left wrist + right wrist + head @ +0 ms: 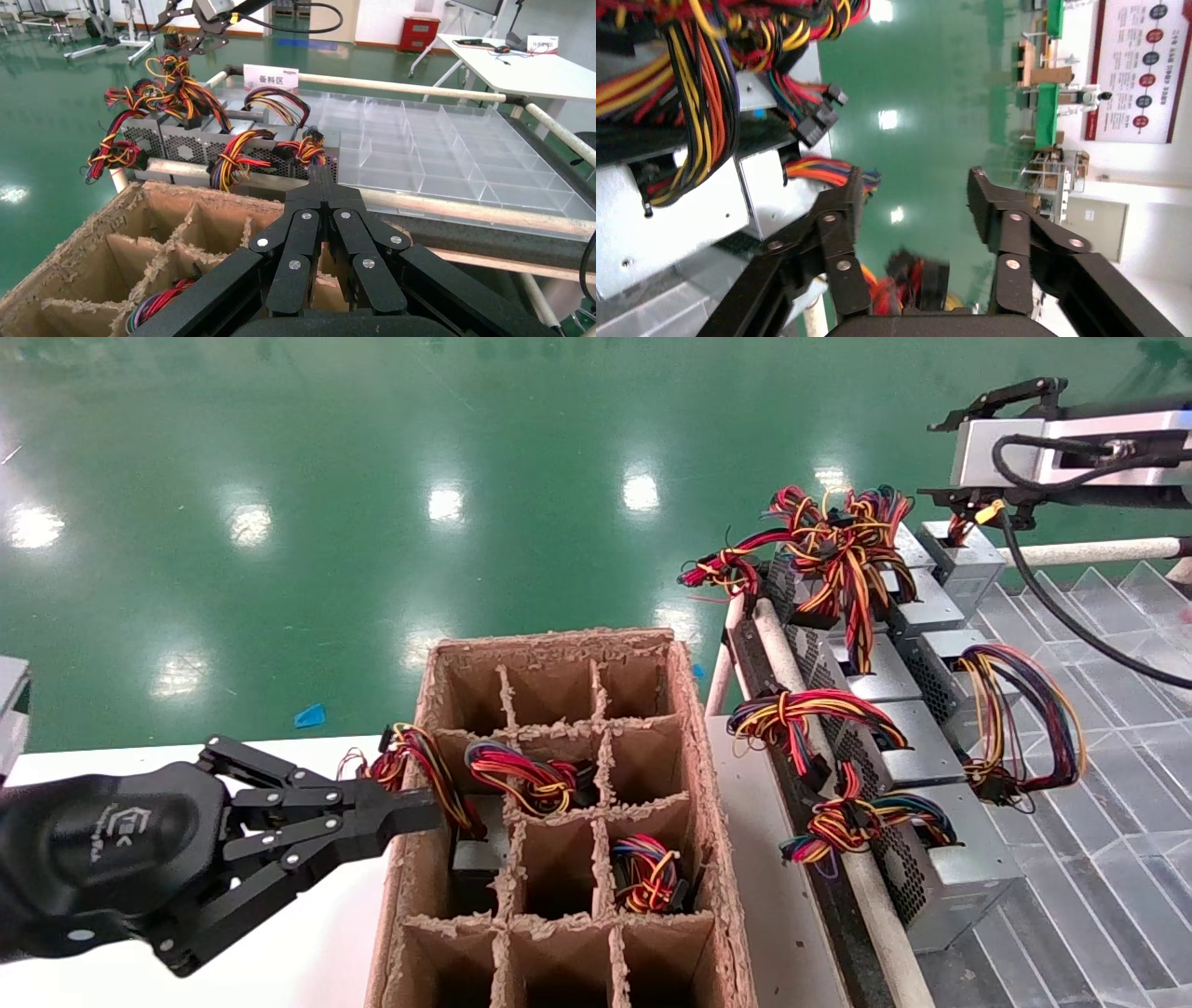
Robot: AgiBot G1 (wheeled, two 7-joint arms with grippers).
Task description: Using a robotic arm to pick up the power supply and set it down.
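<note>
My right arm (1052,449), silver-white with a grey wrist bracket and a black cable, reaches in from the top right. Its gripper (964,519) hangs over the far end of a row of grey units. In the right wrist view that gripper (916,179) is open, with green floor and a blurred bundle of wires between its fingers. The power supply (968,565) is the silver-grey box right under it, and its metal side (775,186) lies just beside one finger (842,210). My left gripper (433,808) is shut and empty, its tips (322,172) over the cardboard box's left rim.
A cardboard box (694,728) with dividers holds three wired units in its cells. More grey power supplies (894,682) with coloured wire bundles line a rack to its right. Clear plastic trays (1099,803) lie beyond them, bounded by white tube rails (1090,553).
</note>
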